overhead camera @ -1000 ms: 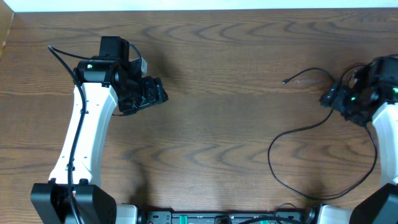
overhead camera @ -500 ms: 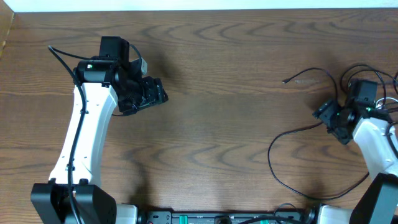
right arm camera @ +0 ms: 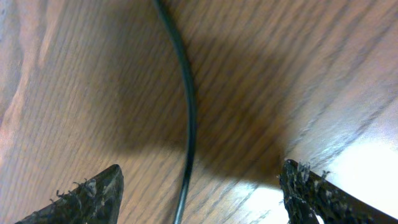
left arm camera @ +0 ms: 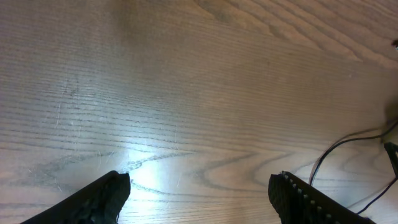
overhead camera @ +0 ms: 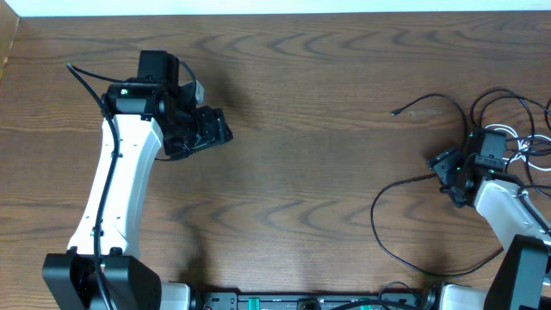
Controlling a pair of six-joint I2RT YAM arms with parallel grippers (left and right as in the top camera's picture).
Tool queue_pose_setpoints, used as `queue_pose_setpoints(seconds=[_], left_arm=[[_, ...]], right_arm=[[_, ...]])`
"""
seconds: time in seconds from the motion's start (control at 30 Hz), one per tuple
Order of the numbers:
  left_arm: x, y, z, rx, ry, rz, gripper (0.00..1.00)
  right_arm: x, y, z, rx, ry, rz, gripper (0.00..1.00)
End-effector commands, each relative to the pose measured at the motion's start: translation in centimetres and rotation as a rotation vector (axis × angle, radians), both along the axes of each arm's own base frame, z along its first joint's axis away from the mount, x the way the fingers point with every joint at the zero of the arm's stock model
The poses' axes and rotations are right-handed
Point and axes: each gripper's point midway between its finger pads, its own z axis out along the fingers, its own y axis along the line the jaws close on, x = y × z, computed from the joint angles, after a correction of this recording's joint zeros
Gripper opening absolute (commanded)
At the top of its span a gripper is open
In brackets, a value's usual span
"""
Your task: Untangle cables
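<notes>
- My right pincer [right arm camera: 200,180] stands open: both fingers show at the lower corners of the right wrist view, well apart, with nothing clamped between them.
- One black cable [right arm camera: 189,124] lies on the desk [overhead camera: 310,172] inside that gap. It is close under me but touches neither finger.
- This is the relation that counts: the strand's long axis runs straight across the line my fingers close along, bowing gently and sitting near the middle of the gap. A plain squeeze should catch it, I judge, without any turn of the wrist.
- From overhead, this strand leaves my right pincer leftward, then swings in a wide loop toward the near edge of the desk.
- The tangle of cables [overhead camera: 508,116] lies just behind the right pincer, at the far right of the desk. Black loops cross there, with a white cable [overhead camera: 527,148] among them.
- My left pincer [overhead camera: 211,127] is open too and holds nothing, with only bare wood between its fingers. It hangs well apart from every cable, far across the desk.
- So the right arm is the nearer one, and I take the coming pinch to be its job.
</notes>
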Motion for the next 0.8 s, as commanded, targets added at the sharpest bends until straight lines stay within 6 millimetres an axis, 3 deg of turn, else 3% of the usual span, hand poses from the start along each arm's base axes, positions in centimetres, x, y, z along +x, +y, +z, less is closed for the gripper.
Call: queue_pose_setpoints(seconds=[0.0,0.23,0.5,0.57,0.67,0.77], left_arm=[[-0.2,0.2,-0.1,0.01,0.008,0.006,0.77],[-0.2,0.2,-0.1,0.009,0.008,0.006,0.77],[-0.2,-0.1,-0.1,0.01,0.006,-0.007,0.78],[-0.4,-0.6,-0.1,0.014,0.0,-0.041,0.78],[-0.6,-1.6,-0.2,0.023,-0.009,-0.1,0.78],[-0.9,-1.8,-0.6,0.081,-0.009,-0.128,0.78]], right_arm=[[0.1,0.5,0.0,-0.007,-0.01,-0.004,0.76],[0.1,0.8,-0.5,0.002,0.003,-0.02,0.75],[-0.4,1.1,-2.6,0.027,0.061,-0.03,0.73],[-0.3,1.1,-2.8,0.029,0.06,-0.028,0.68],[0.0,1.2,-2.7,0.034,0.048,-0.025,0.53],[0.1,1.3,-2.7,0.043,0.042,-0.021,0.48]])
